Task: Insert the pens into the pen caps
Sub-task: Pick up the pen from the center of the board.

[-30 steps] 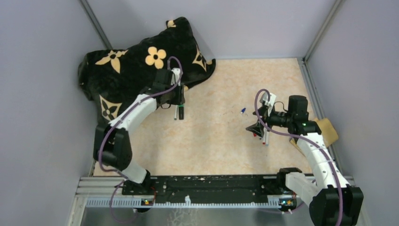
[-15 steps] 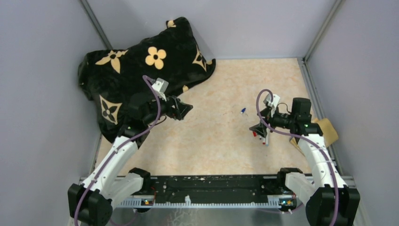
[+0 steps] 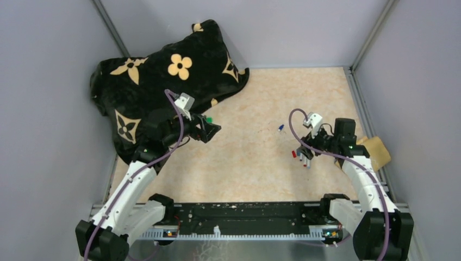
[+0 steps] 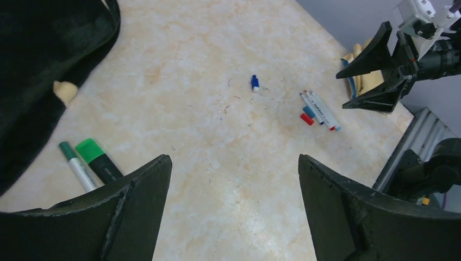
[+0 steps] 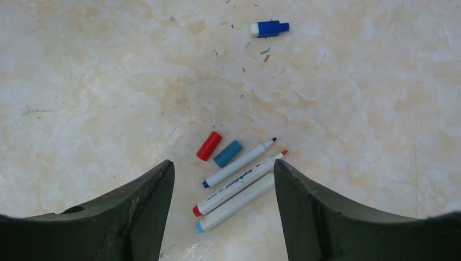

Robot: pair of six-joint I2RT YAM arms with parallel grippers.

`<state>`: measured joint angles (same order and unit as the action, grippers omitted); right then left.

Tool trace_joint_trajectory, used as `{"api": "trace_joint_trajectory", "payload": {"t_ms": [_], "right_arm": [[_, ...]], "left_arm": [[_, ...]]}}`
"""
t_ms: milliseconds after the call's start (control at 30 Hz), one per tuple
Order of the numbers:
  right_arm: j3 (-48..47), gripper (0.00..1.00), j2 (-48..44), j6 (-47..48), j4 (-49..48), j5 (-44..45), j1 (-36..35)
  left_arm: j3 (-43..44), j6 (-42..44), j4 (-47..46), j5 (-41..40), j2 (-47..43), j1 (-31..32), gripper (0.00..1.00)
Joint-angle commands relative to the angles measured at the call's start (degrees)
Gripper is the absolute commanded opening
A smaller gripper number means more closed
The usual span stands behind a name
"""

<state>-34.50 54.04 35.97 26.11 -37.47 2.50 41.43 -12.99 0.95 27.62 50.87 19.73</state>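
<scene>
Overhead, right gripper (image 5: 223, 164) hangs spread, empty, above three pens (image 5: 239, 185) and two caps (image 5: 209, 145); left gripper (image 4: 234, 163) gapes wide, also empty.

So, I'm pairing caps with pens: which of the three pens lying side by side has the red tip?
The middle pen: red tip and red tail, lying between the blue-tipped pen and the light-blue-ended pen.

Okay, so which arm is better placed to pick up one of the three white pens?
Right. The right gripper hangs open directly over the white pens, red cap and teal cap. The left gripper is across the table, by the green-ended pens.
</scene>
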Motion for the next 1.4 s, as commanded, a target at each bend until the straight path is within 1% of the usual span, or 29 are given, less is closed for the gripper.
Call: {"api": "trace_joint_trajectory", "payload": {"t_ms": [0, 100, 267, 467, 633, 800, 933, 1267, 1367], "right_arm": [[-0.5, 0.62, 3.3, -3.3, -1.2, 10.0, 0.7], [-2.0, 0.53, 6.8, -6.6, -1.0, 11.1, 0.7], [-3.6, 0.40, 11.4, -13.0, -2.7, 9.7, 0.7], [-4.0, 0.37, 14.9, -18.7, -5.5, 10.7, 0.6], [-4.8, 0.27, 17.8, -20.1, -7.0, 11.6, -0.3], [-5.3, 0.20, 20.6, -20.4, -7.5, 13.8, -1.2], [-5.4, 0.19, 21.9, -20.5, -7.6, 14.9, -2.0], [-5.8, 0.19, 24.1, -20.9, -7.9, 15.3, -2.2], [-5.8, 0.19, 24.6, -20.9, -7.8, 15.1, -3.7]], "left_arm": [[2.7, 9.4, 9.9, -5.4, -1.1, -0.3, 0.91], [0.7, 11.1, 10.5, -8.3, -1.7, -0.3, 0.91], [-0.2, 12.0, 10.0, -9.5, -2.0, -0.4, 0.91], [-0.5, 12.5, 10.2, -9.9, -2.0, -0.3, 0.91], [-0.6, 12.6, 10.2, -10.0, -1.8, -0.3, 0.91], [-0.7, 12.6, 10.2, -9.8, -1.8, -0.3, 0.91], [-0.7, 12.6, 10.2, -9.7, -1.9, -0.4, 0.91], [-0.8, 12.6, 10.0, -9.2, -2.0, -0.4, 0.91], [-0.8, 12.6, 10.1, -9.2, -2.1, -0.3, 0.91]]}}
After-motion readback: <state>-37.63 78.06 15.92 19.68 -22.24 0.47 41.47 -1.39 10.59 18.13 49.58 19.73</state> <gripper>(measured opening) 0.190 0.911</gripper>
